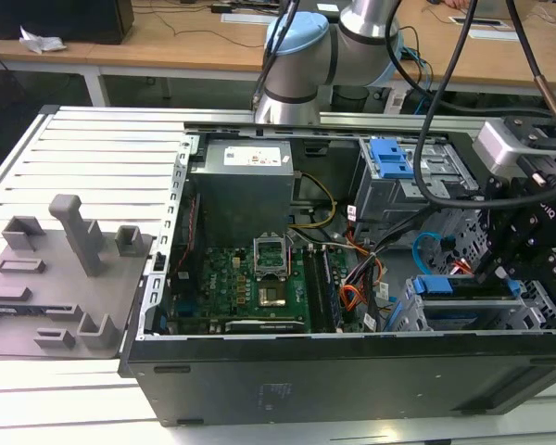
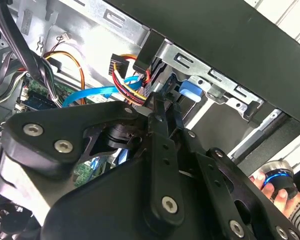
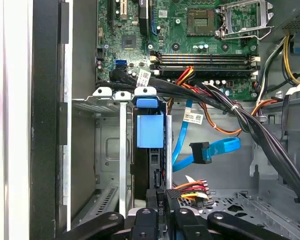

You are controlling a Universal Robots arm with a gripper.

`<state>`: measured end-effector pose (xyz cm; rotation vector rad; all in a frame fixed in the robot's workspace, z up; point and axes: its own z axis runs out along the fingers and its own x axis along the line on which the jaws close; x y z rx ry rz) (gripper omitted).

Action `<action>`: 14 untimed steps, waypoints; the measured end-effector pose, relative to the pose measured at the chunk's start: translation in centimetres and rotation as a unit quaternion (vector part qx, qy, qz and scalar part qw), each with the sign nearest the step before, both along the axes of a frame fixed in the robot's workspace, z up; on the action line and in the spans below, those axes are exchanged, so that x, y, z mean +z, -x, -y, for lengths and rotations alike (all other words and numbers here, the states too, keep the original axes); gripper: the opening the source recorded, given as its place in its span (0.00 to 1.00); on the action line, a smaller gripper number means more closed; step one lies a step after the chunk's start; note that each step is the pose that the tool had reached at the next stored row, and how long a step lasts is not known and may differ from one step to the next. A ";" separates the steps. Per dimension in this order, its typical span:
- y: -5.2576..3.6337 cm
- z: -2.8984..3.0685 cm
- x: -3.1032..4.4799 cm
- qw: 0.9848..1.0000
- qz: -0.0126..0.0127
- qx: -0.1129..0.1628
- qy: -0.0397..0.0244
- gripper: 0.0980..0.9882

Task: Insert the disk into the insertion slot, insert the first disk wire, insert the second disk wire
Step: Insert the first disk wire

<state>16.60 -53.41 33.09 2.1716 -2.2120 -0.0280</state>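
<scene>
One bench (image 1: 93, 139) carried everything. At its left edge in the exterior view lay one grey tray (image 1: 56, 297) with several upright blocks. Beside it stood one open black case (image 1: 352, 380), holding one green board (image 1: 232, 269) and one grey power box (image 1: 241, 190) at its far edge.

To the exterior view's right sat two drive cages. The taller one (image 1: 389, 199) stood at the far edge and bore a blue latch (image 1: 389, 158). The lower perforated one sat in the case's near right corner. Its slot (image 1: 408, 315) held the one disk (image 1: 445, 286), whose blue frame showed in the first wrist view (image 3: 150, 131), seated between the cage's metal walls (image 3: 107, 150).

One blue cable (image 3: 215, 147) curved just beside the disk, its end connector loose and apart from it. One black plug (image 3: 172, 193) with red, yellow and black wires sat at the disk's end.

One arm (image 1: 306, 56) rose behind the case's far edge and reached over to the exterior view's right. The claw (image 1: 496, 273) pointed down into the near right corner, over the slot. In both wrist views the claw (image 3: 159, 192) (image 2: 157, 102) was drawn nearly closed, pinching the plug right by the disk's blue tab (image 2: 188, 92).

In the second wrist view, one hand (image 2: 275, 192) outside the case rested on a dark knob with a blue ring.
</scene>
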 end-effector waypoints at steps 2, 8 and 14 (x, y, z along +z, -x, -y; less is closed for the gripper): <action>0.00 0.00 0.01 1.000 0.000 0.000 0.000 0.19; 0.00 0.00 1.71 1.000 0.000 0.000 0.000 0.19; 0.00 0.01 3.42 1.000 0.000 0.000 0.000 0.19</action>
